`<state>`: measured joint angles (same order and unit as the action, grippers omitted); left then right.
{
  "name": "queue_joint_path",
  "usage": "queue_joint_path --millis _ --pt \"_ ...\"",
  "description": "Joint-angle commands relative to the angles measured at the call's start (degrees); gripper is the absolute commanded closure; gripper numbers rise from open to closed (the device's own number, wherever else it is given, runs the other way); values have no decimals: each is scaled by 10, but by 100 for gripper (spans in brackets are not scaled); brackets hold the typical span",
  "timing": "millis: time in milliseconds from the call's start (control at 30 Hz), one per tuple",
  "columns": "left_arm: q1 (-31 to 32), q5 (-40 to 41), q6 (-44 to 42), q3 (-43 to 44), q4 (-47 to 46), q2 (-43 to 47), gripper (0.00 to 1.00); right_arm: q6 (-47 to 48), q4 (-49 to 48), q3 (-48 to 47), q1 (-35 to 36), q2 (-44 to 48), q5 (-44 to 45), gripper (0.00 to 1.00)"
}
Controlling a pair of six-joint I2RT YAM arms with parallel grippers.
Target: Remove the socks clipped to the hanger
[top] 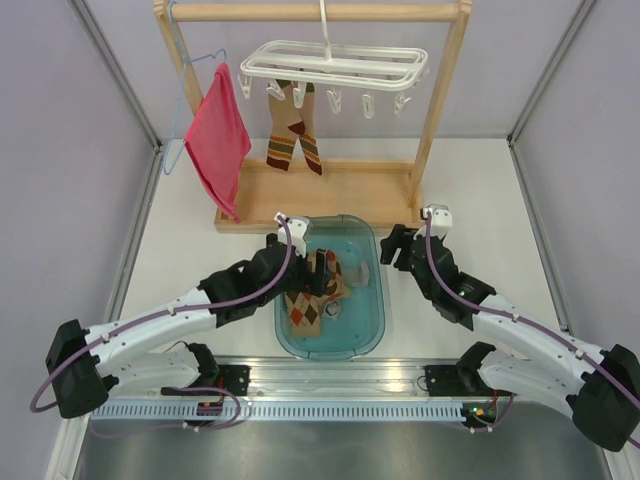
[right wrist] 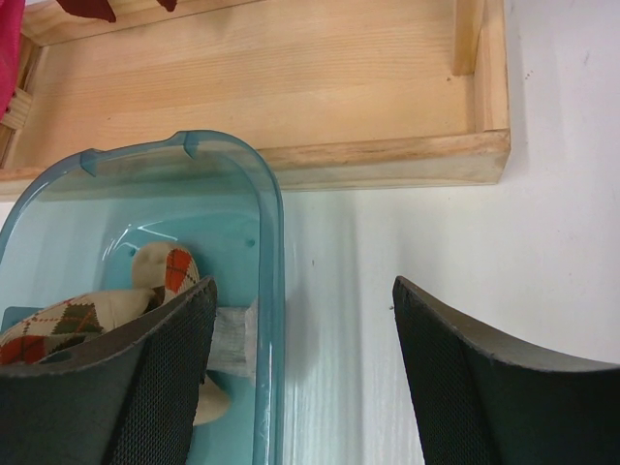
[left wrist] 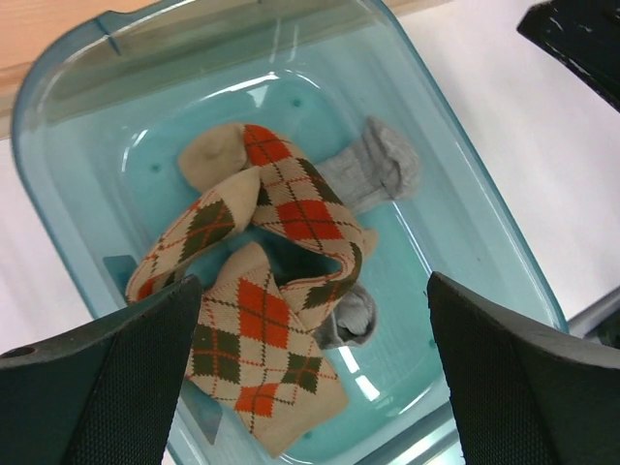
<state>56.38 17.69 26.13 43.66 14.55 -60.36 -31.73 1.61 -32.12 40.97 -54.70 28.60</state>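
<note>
The white frame hanger (top: 335, 62) hangs from the wooden rack's top bar. Two tan socks (top: 292, 135) with striped feet hang clipped at its left side; the other clips dangle empty. My left gripper (top: 322, 272) is open and empty above the blue tub (top: 372, 262). In the left wrist view argyle socks (left wrist: 276, 242) and grey socks (left wrist: 376, 167) lie in the tub (left wrist: 489, 242), between and below my open fingers (left wrist: 107, 387). My right gripper (top: 392, 246) is open and empty over the table just right of the tub (right wrist: 271, 252).
A wooden rack (top: 445, 100) with a flat base (right wrist: 291, 87) stands at the back. A red-pink cloth (top: 215, 140) hangs on a thin blue wire hanger (top: 185, 70) at the rack's left. Grey walls close both sides.
</note>
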Motion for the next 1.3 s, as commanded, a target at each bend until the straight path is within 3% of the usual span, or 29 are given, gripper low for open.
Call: queue_joint_path --millis 0,267,367,433,500,600,900,1267 --pt "1 54 20 21 12 24 0 -9 -30 5 -4 -4 -1 23" --pt "0 201 44 13 31 90 0 -4 -42 8 -7 -4 -16 21" --pt "-18 233 23 42 33 77 0 -2 -49 8 -7 -3 -27 21" --pt "-80 197 6 83 33 41 0 0 -51 8 -8 -4 -35 21" --pt "-155 112 7 105 30 8 0 0 -56 11 -8 -4 -38 21" --pt "-202 74 -11 136 -10 -17 0 1 -58 14 -8 0 -41 21" --pt "-317 -66 -72 201 -177 -150 0 10 -77 16 -14 -9 -53 21" --pt "-398 -186 -122 262 -393 -330 0 18 -136 14 -26 -60 -98 21"
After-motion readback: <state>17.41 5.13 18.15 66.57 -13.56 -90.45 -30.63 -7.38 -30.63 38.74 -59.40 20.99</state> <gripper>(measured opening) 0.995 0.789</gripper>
